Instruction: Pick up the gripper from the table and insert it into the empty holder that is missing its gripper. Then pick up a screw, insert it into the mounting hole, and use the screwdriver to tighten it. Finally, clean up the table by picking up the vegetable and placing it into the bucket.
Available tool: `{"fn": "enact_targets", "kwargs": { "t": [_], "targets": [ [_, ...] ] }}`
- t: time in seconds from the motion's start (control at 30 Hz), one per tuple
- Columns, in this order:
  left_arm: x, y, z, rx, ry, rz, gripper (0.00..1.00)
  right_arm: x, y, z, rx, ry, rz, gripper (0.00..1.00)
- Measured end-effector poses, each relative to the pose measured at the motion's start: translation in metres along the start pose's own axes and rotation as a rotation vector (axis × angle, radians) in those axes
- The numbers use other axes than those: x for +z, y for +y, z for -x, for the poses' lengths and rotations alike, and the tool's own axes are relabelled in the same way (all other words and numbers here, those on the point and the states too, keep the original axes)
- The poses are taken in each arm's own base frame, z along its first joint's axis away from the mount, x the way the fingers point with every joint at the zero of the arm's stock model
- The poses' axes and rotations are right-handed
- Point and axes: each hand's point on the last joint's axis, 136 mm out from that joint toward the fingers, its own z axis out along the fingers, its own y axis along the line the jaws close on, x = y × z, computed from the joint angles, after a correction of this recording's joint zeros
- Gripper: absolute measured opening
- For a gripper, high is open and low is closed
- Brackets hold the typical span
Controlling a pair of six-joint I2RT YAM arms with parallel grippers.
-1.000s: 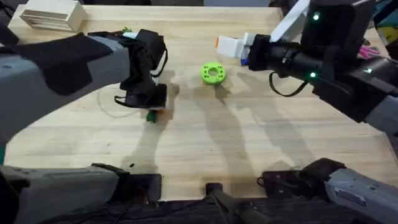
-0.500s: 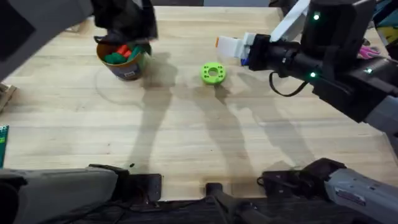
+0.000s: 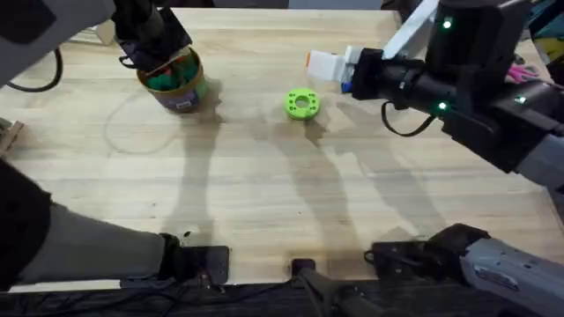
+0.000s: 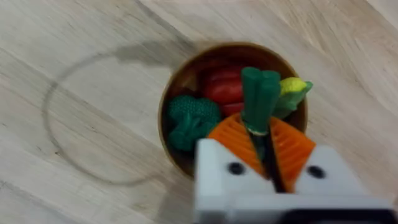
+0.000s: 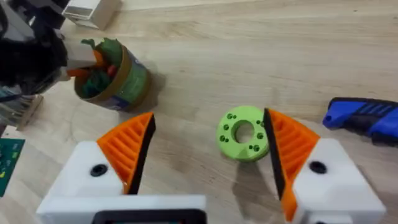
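Note:
My left gripper (image 4: 264, 134) is shut on the dark green vegetable (image 4: 260, 93) and holds it upright just above the open mouth of the bucket (image 4: 171, 99). Red, green and yellow toy vegetables lie inside. In the overhead view the left gripper (image 3: 161, 60) hangs over the bucket (image 3: 183, 91) at the back left. My right gripper (image 5: 208, 149) is open above the table, and the blue screwdriver (image 5: 364, 115) lies just beyond it. The loose orange gripper, the holder and the screw are out of view.
A lime-green ring disc (image 3: 301, 103) lies at mid-table, just in front of the right gripper (image 3: 319, 63). A pale box (image 5: 93, 7) stands at the back left corner. A green circuit board (image 5: 6, 163) sits near the left edge.
My left arm has lifted off the table's left middle and swung back-left to the bucket, carrying the green vegetable. The right arm has not moved.

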Motion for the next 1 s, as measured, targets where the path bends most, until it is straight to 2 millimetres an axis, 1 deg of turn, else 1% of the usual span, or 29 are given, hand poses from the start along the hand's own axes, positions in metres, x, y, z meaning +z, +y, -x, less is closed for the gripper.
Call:
{"fn": "enact_targets", "kwargs": {
  "t": [0.03,0.07,0.1,0.17,0.2,0.23,0.27,0.33,0.43,0.53,0.57,0.63,0.7,0.73,0.8,0.83,0.9,0.93,1.0],
  "targets": [
    [0.002,0.000,-0.001,-0.004,0.005,0.003,0.080,0.000,-0.001,0.000,0.000,0.001,-0.002,0.990],
    [0.002,0.000,-0.001,-0.004,0.005,0.004,0.256,0.001,-0.001,0.000,0.000,0.001,-0.003,0.990],
    [0.002,0.000,-0.001,-0.007,0.005,0.003,0.376,0.001,-0.001,-0.001,0.001,0.002,-0.004,0.990],
    [0.001,0.000,0.000,-0.010,0.002,0.002,0.700,0.001,-0.001,-0.002,0.001,0.006,-0.006,0.990],
    [0.001,0.000,-0.001,-0.012,0.003,0.002,0.878,0.001,-0.002,-0.003,0.003,0.013,-0.008,0.990],
    [0.001,0.000,-0.001,-0.018,0.003,0.002,0.952,0.001,-0.003,-0.006,0.004,0.022,-0.012,0.990],
    [0.001,0.000,-0.001,-0.017,0.005,0.004,0.978,0.001,-0.004,-0.008,0.006,0.032,-0.016,0.990],
    [-0.001,0.002,-0.002,-0.016,0.009,0.007,0.985,0.000,-0.006,-0.012,0.011,0.048,-0.025,0.990],
    [-0.014,0.005,-0.002,-0.017,0.003,0.002,0.985,-0.002,-0.016,-0.018,0.027,0.075,-0.053,0.990],
    [-0.047,0.009,0.002,-0.014,-0.038,-0.029,0.987,-0.016,-0.030,-0.025,0.053,0.133,-0.112,0.989],
    [-0.059,0.012,0.002,-0.001,-0.052,-0.040,0.989,-0.024,-0.034,-0.025,0.051,0.154,-0.132,0.989],
    [-0.089,0.018,0.000,0.052,-0.082,-0.061,0.987,-0.041,-0.033,-0.019,0.028,0.187,-0.155,0.989],
    [-0.119,0.025,-0.008,0.135,-0.108,-0.087,0.987,-0.059,-0.026,-0.007,-0.016,0.203,-0.160,0.988],
    [-0.134,0.028,-0.016,0.192,-0.111,-0.102,0.987,-0.070,-0.020,0.000,-0.043,0.208,-0.158,0.988],
    [-0.153,0.033,-0.032,0.287,-0.097,-0.129,0.987,-0.087,-0.012,0.008,-0.081,0.223,-0.157,0.989],
    [-0.162,0.036,-0.043,0.344,-0.084,-0.147,0.987,-0.094,-0.010,0.009,-0.094,0.234,-0.158,0.990],
    [-0.176,0.039,-0.057,0.426,-0.072,-0.179,0.988,-0.105,-0.007,0.008,-0.113,0.259,-0.161,0.989],
    [-0.182,0.041,-0.063,0.459,-0.074,-0.193,0.987,-0.108,-0.008,0.005,-0.118,0.274,-0.164,0.989],
    [-0.192,0.043,-0.067,0.496,-0.092,-0.219,0.987,-0.110,-0.010,-0.002,-0.121,0.308,-0.170,0.990]
  ]
}}
